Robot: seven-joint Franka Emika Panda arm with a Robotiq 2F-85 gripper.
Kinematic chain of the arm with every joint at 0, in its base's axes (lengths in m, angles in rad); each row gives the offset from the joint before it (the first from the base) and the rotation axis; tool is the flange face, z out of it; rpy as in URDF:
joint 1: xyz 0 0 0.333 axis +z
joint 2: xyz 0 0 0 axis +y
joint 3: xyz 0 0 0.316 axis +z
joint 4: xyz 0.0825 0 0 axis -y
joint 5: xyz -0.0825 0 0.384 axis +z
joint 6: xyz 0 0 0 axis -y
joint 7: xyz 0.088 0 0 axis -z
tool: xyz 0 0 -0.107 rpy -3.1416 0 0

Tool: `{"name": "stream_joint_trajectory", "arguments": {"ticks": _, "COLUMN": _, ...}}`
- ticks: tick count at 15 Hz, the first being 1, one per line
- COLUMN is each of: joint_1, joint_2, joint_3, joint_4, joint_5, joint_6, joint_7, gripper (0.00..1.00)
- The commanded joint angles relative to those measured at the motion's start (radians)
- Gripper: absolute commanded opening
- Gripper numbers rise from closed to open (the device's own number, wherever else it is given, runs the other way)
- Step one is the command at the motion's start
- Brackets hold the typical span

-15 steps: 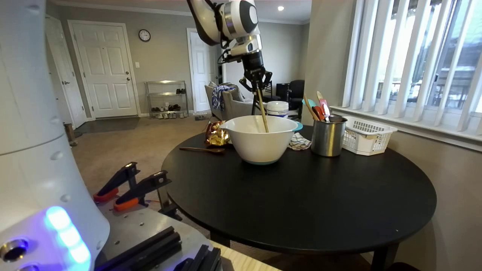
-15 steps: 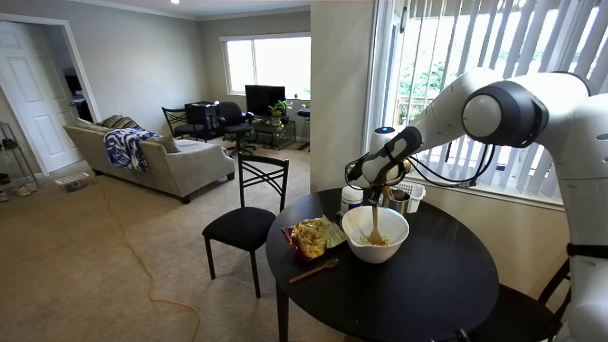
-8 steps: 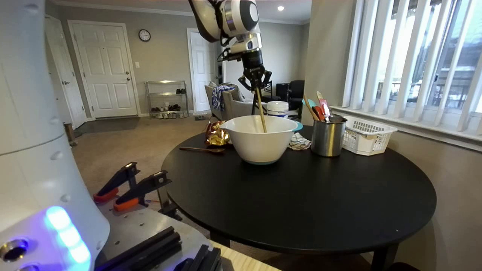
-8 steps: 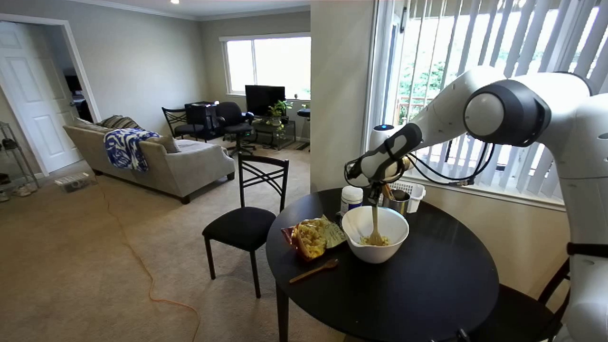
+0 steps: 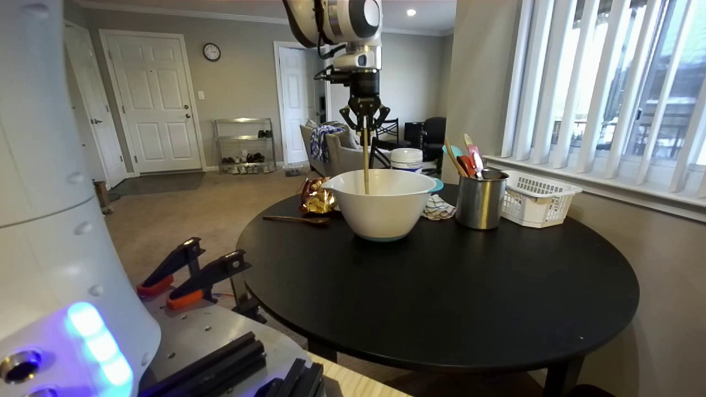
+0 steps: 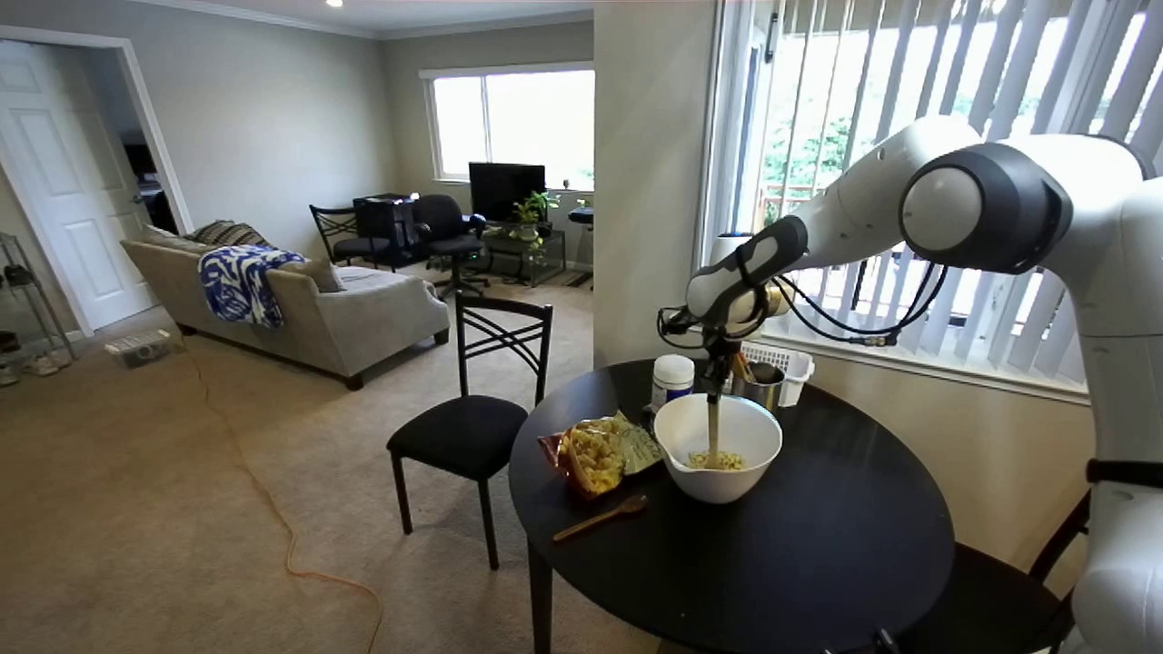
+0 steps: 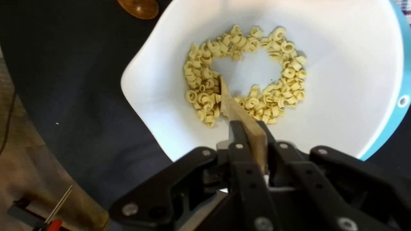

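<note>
My gripper is shut on the handle of a pale wooden utensil, which runs down between its fingers. In both exterior views the utensil stands nearly upright inside a large white bowl with a turquoise edge. Curled yellow pasta lies in a ring on the bowl's bottom, around a bare patch. The utensil's lower end touches the pasta on the left of that ring in the wrist view. Above the bowl's rim hangs the gripper in an exterior view.
Beside the bowl are an open pasta bag and a brown wooden spoon. A white tub, a checked cloth, a metal utensil holder and a white basket stand or lie around it. A chair is near the round black table.
In an exterior view the gripper has shifted left and the utensil has gone from tilted to nearly upright. Its lower end has moved left within the bowl. The bowl stays put.
</note>
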Motion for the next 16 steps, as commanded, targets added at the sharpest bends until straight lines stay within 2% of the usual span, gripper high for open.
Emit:
{"name": "stream_joint_trajectory", "arguments": {"ticks": 1, "joint_1": -0.031, "joint_2": 0.017, "joint_3": 0.041, "joint_4": -0.006, "joint_5": 0.079, "joint_6": -0.047, "joint_7": -0.045, "gripper": 0.04}}
{"name": "stream_joint_trajectory", "arguments": {"ticks": 5, "joint_1": -0.040, "joint_2": 0.017, "joint_3": 0.043, "joint_4": -0.008, "joint_5": 0.086, "joint_6": -0.037, "joint_7": -0.044, "gripper": 0.04}}
{"name": "stream_joint_trajectory", "arguments": {"ticks": 16, "joint_1": -0.015, "joint_2": 0.005, "joint_3": 0.013, "joint_4": -0.042, "joint_5": 0.026, "joint_6": 0.101, "joint_7": -0.013, "gripper": 0.04}}
